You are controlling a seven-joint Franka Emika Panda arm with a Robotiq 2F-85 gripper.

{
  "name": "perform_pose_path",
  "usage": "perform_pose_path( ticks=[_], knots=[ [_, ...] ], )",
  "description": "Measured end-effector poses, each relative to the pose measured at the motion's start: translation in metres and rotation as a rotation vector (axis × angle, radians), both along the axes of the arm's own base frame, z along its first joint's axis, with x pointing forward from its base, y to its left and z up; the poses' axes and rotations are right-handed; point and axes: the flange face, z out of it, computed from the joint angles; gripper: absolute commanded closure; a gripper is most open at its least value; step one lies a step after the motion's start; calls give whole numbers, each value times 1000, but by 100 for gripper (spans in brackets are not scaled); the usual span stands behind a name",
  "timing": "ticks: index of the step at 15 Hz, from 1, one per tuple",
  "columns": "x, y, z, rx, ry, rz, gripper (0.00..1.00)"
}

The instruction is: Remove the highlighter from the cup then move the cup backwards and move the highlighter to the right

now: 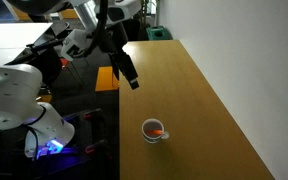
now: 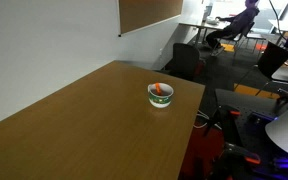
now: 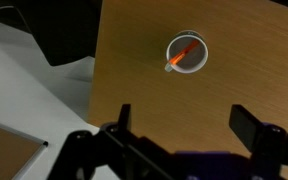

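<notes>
A small white cup (image 1: 154, 130) stands on the wooden table near its edge. It also shows in an exterior view (image 2: 160, 95) and in the wrist view (image 3: 187, 54). An orange highlighter (image 1: 158, 132) lies tilted inside the cup, one end resting on the rim; it shows too in an exterior view (image 2: 160, 90) and in the wrist view (image 3: 180, 56). My gripper (image 1: 132, 78) hangs above the table, well apart from the cup. In the wrist view the gripper (image 3: 184, 122) has its fingers spread wide with only table between them.
The wooden table (image 1: 194, 100) has its edge close beside the cup. A white wall (image 2: 44, 50) runs along one side of the table. Office chairs (image 2: 189, 60) and desks stand beyond the table's end. The robot's base (image 1: 14, 100) is beside the table.
</notes>
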Motion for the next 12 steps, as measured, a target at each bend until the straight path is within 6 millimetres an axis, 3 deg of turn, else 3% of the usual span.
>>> perform_pose_path(
  ticks=[12],
  knots=[
    [4, 9, -3, 31, -33, -48, 0]
  ],
)
